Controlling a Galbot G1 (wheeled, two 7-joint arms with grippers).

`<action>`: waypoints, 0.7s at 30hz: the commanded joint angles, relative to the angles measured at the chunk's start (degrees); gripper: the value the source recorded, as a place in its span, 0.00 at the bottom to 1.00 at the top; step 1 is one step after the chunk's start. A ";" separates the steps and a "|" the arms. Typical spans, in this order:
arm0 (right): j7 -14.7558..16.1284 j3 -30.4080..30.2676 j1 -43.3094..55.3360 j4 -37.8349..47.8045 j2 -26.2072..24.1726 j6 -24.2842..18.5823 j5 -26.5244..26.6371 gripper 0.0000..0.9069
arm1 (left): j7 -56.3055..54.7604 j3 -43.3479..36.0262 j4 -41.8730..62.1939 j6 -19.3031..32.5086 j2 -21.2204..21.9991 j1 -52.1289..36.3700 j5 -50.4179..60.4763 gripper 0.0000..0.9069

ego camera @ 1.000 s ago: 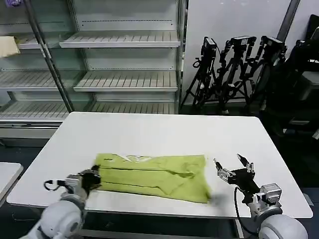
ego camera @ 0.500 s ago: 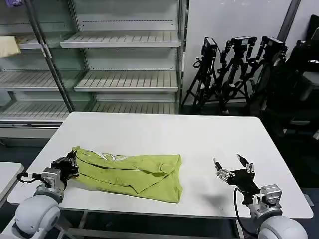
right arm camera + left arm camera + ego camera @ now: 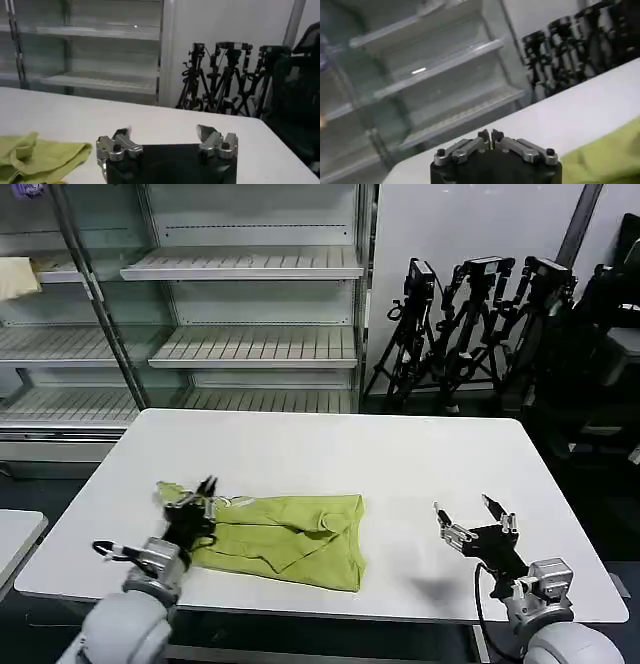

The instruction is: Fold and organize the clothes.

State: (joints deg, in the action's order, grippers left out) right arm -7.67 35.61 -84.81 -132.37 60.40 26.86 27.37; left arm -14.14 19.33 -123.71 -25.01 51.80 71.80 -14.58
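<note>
The clothes, one lime yellow-green shirt (image 3: 290, 536), lie partly folded on the front left of the white table (image 3: 330, 449). My left gripper (image 3: 190, 496) is at the shirt's left end, raised a little off the table. Its fingertips (image 3: 484, 136) are pressed together with a thin sliver of green fabric between them. More of the shirt (image 3: 612, 155) shows beside it. My right gripper (image 3: 472, 519) hovers open over the front right of the table, well apart from the shirt (image 3: 35, 156). Nothing sits between the spread fingers of the right gripper (image 3: 165, 136).
Metal shelving (image 3: 250, 344) stands behind the table, with a pale cloth (image 3: 15, 276) on a shelf at far left. Black tripods (image 3: 470, 324) and a chair are at the back right. A second small table (image 3: 15, 534) adjoins the left.
The left gripper first dragged the shirt left across the table. It has now swung back to the right and upward with the shirt's left end. The right gripper has barely moved.
</note>
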 commanded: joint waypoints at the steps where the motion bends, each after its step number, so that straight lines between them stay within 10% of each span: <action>1: 0.03 0.36 -0.12 -0.10 0.31 -0.07 -0.34 1.00 | 1.85 -8.26 1.43 2.22 3.01 -3.49 7.97 0.01; 21: 0.31 -1.08 1.39 0.81 0.33 -0.54 -0.69 1.00 | 0.58 10.08 7.99 1.22 -0.81 3.88 1.88 0.01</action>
State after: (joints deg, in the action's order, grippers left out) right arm -7.41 34.71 -83.62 -131.63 60.81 26.36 26.71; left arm -13.15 19.53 -119.17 -23.53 51.67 71.64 -10.88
